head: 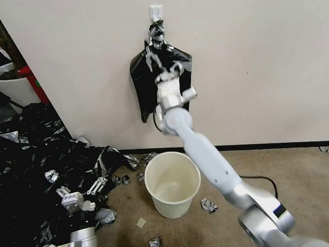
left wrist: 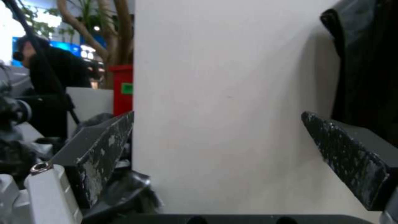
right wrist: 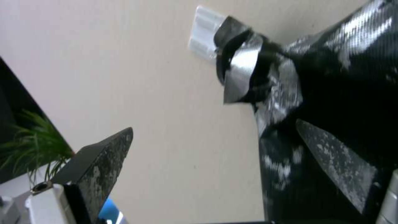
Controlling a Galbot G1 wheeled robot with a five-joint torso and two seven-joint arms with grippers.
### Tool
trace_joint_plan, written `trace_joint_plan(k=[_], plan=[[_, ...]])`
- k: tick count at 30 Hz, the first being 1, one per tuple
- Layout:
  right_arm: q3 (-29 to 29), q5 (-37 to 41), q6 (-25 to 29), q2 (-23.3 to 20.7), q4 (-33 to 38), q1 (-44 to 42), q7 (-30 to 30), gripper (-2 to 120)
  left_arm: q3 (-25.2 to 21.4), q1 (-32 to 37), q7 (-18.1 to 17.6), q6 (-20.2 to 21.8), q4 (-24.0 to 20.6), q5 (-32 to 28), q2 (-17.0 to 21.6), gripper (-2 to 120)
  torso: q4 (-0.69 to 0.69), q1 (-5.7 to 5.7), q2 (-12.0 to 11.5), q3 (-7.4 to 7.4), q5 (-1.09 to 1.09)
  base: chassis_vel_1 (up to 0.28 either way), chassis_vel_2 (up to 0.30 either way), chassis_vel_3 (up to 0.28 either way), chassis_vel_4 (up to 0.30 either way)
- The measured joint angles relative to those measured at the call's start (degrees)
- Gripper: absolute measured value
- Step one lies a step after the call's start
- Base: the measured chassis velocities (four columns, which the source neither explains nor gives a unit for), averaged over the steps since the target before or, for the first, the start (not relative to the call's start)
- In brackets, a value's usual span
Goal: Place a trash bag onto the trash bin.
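Against the wall, the open right gripper [head: 168, 70] meets the black bundle [head: 162, 80] hanging lengthwise downward.

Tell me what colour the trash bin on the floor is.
Cream-white, inside and out. The trash bin shows best in the head view.

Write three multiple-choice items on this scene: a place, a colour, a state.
1. Where does the flat black bundle hang? A wall hook B bin rim C floor
2. Trash bin colour? A red B cream-white C black
3. Right gripper state? A open B shut on the bin C shut on the hook
Key: 1A, the bundle's knotted top sits on the hook; 2B, the bin's walls are cream; 3A, a wide gap shows between its fingers beside the bundle. The left gripper waits low, open.
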Motion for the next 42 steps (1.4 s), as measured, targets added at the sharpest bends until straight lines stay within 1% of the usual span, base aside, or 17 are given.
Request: trace_joint_plan(k=[3,12,14,16,18,20,21,24,25,28,30,33,35,36,39,41,42], plan=[[0.37,0.05,-0.08,0.42,-1.34,0.72,-0.53,100,-1.22,0.41,-0.32,-0.02,-0.05,-0.02,-0.01,100,-0.01,0.0,0.0,0.0,0.01,0.0,0.0,0.0,0.0],[1.18,-0.73,-0.08,1.87,-3.43,1.84,-3.0,98,-2.1,0.73,-0.58,-0.36,0.33,-0.03,-0.02,100,0.0,0.0,0.0,0.0,0.01,0.0,0.0,0.0,0.0],[1.89,-1.04,-0.06,2.21,-4.06,2.32,-3.55,90,-2.2,0.91,-0.63,-0.39,0.38,0.0,0.03,100,0.0,0.0,0.0,0.0,0.01,0.0,0.0,0.0,0.0],[2.13,-1.15,-0.06,2.29,-4.24,2.53,-3.66,87,-2.23,1.0,-0.66,-0.39,0.38,0.04,0.07,100,0.0,0.0,0.0,0.0,0.01,0.0,0.0,0.0,0.0],[2.42,-1.33,-0.06,2.3,-4.52,2.78,-3.86,80,-2.28,1.14,-0.71,-0.39,0.38,0.11,0.21,100,0.0,0.0,0.01,-0.01,0.01,0.0,0.0,0.0,0.0],[2.98,-1.72,-0.06,2.22,-5.09,3.05,-4.43,67,-2.32,1.19,-0.78,-0.38,0.37,0.34,0.33,100,0.0,0.0,0.0,-0.01,0.01,0.0,0.0,0.0,0.0],[2.98,-1.72,-0.06,2.22,-5.09,3.05,-4.43,67,-2.32,1.19,-0.78,-0.38,0.37,0.34,0.33,100,0.0,0.0,0.0,-0.01,0.01,0.0,0.0,0.0,0.0],[3.54,-1.98,-0.06,2.22,-5.85,3.28,-4.79,53,-1.86,1.33,-0.84,-0.37,0.36,1.04,0.19,100,0.0,0.0,0.0,0.0,0.01,0.0,0.0,0.0,0.0],[3.54,-1.98,-0.06,2.22,-5.85,3.28,-4.79,53,-1.86,1.33,-0.84,-0.37,0.36,1.04,0.19,100,0.0,0.0,0.0,0.0,0.01,0.0,0.0,0.0,0.0],[3.66,-2.28,-0.04,2.15,-6.23,3.32,-4.91,39,-1.44,1.47,-0.89,-0.36,0.36,1.56,0.01,100,0.0,-0.01,0.0,0.0,0.01,0.0,0.0,0.0,0.0],[3.66,-2.32,-0.03,2.1,-6.23,3.28,-4.91,37,-1.38,1.48,-0.9,-0.36,0.36,1.61,-0.02,100,0.01,-0.01,0.0,0.0,0.01,0.0,0.0,0.0,0.0],[3.46,-2.98,0.03,1.71,-5.97,2.21,-4.92,22,-1.2,1.48,-0.92,-0.38,0.39,1.74,-0.1,100,0.0,-0.01,0.0,-0.01,0.01,0.0,0.0,0.0,0.0],[3.35,-3.2,0.05,1.61,-5.8,1.83,-4.92,18,-1.16,1.47,-0.93,-0.39,0.45,1.77,-0.14,100,0.0,-0.01,0.0,-0.01,0.01,0.0,0.0,0.0,0.0],[3.07,-3.74,0.08,1.39,-5.4,1.01,-4.92,13,-1.05,1.44,-0.94,-0.44,0.68,1.91,-0.27,100,0.0,-0.01,0.0,-0.01,0.01,0.0,0.0,0.0,0.0],[3.01,-4.03,0.12,1.32,-5.22,0.54,-4.94,11,-0.96,1.42,-0.95,-0.5,0.8,2.0,-0.34,100,0.0,-0.01,0.0,-0.01,0.02,0.0,0.0,0.0,0.0],[3.06,-4.34,0.17,1.18,-5.09,-0.11,-4.95,22,-0.74,1.37,-0.96,-0.62,1.02,2.21,-0.42,100,0.0,-0.01,0.0,-0.01,0.02,0.0,0.0,0.0,0.0],[3.06,-4.34,0.17,1.18,-5.09,-0.11,-4.95,22,-0.74,1.37,-0.96,-0.62,1.02,2.21,-0.42,100,0.0,-0.01,0.0,-0.01,0.02,0.0,0.0,0.0,0.0]])
